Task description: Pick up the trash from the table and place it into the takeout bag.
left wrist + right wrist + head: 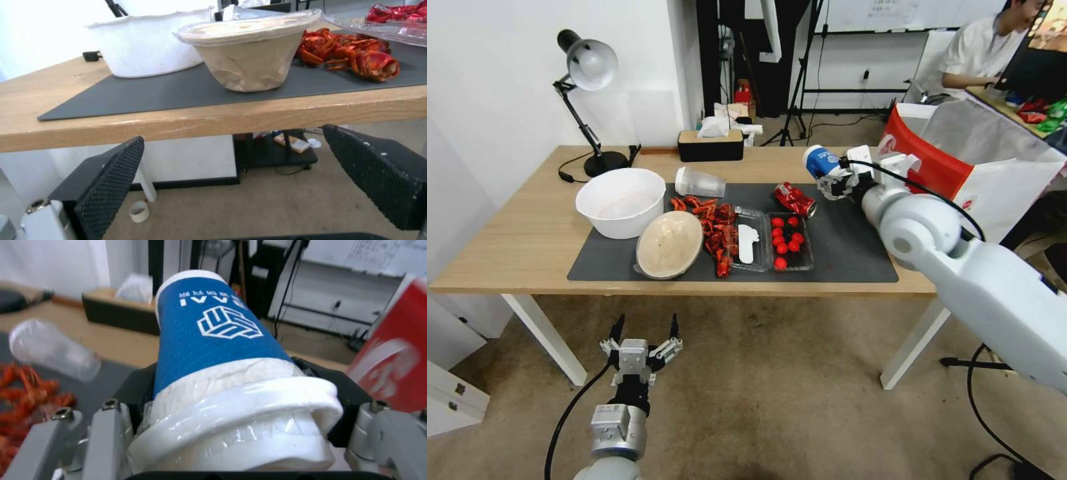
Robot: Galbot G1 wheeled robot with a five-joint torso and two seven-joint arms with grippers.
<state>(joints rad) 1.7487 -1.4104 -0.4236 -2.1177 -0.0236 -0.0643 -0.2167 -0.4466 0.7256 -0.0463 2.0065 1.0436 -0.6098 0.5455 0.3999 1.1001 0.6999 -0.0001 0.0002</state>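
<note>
Cup handling is occupying the right arm: the blue-and-white paper cup [820, 162] is lying on its side between the pads of the right gripper [832, 181], which is pinching it near its rim end, above the far right part of the dark grey mat [854, 247]. In the right wrist view the cup [213, 340] is hiding most of both pads, and its crumpled white rim is wrapped in clear film.

The large boxy takeout bag [960, 167], red-fronted with white sides, is standing just beside the gripper at the right end of the long light-wood table [520, 227]; its lower part is being covered by the right arm.

On the mat, the crushed red can [794, 199] is lying near the held cup. The clear plastic cup [699, 181] is lying on its side further left. The round beige dish [669, 244] is sitting at the near edge of the mat, touching a white bowl [620, 200]. Red leftovers [715, 230] are piled beside a clear plastic tray [774, 241] holding red round pieces; what they are is hard to make out.

The left gripper [645, 331] is hanging below the table's near edge with its fingers [111, 176] spread wide and holding nothing.
</note>
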